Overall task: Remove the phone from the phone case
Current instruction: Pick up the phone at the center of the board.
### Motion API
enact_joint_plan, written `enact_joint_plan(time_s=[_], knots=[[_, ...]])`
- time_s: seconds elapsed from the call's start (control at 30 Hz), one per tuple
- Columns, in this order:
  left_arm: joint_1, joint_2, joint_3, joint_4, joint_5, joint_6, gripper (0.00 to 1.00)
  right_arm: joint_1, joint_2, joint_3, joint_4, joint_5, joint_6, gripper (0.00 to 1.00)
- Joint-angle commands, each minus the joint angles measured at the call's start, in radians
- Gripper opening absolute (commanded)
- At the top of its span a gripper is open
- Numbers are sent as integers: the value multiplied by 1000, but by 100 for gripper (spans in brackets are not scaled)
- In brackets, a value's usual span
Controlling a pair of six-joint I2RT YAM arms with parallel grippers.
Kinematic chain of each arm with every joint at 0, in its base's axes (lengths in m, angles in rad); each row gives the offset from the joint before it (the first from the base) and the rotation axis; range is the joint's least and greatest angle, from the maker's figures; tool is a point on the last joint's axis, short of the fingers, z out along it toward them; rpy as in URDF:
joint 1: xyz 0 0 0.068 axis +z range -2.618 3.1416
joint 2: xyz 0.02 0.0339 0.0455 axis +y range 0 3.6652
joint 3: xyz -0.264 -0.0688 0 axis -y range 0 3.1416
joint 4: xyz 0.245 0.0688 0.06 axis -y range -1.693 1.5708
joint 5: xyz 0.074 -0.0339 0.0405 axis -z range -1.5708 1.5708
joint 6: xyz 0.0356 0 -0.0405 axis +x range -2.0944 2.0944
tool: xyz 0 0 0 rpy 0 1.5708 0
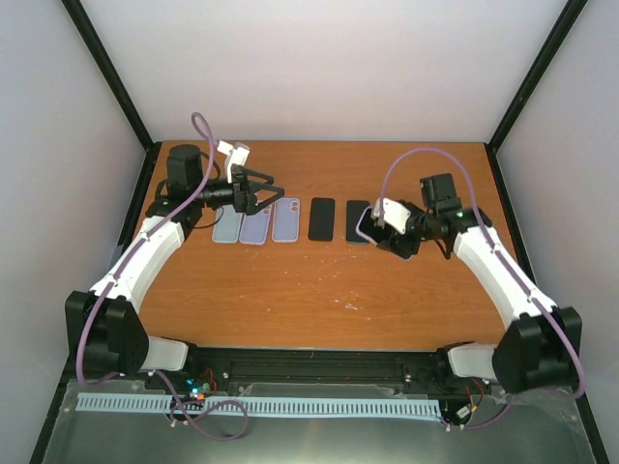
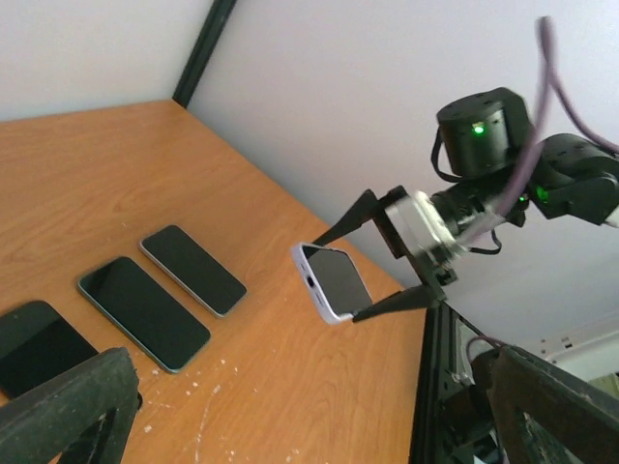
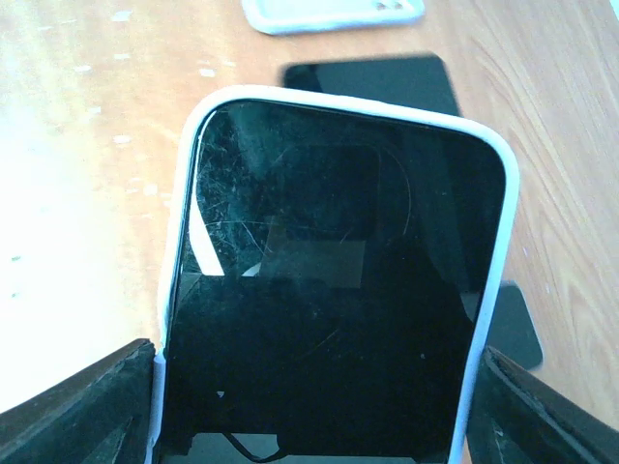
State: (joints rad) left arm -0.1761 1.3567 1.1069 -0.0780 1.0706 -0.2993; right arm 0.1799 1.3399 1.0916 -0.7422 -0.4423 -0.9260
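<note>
The right fingers [image 2: 392, 304] are pinching the white-cased phone [image 3: 334, 290] by its long edges, lifted above the desk [image 1: 319, 290], probably so the left fingers [image 2: 68, 406], standing spread, can push it out.

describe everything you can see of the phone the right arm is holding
The phone has a black, unlit glass screen with fine scratches and smudges, and rounded corners. It sits in its pale, whitish case, which rims every visible edge; a port slot shows at one short end. The right end effector clamps its long sides near one end, holding it tilted in the air above the table, touching nothing else.
</note>
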Motion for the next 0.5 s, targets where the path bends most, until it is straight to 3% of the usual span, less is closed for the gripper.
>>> enact_joint_plan(time_s=[0.0,0.47], knots=[[7,8,-4,-134,94,113,100,141,-149,-68,-20,47,-220,52],[-24,-34,-160,-63,166,83,94,520,-342,-162,-86,348,-475,51]])
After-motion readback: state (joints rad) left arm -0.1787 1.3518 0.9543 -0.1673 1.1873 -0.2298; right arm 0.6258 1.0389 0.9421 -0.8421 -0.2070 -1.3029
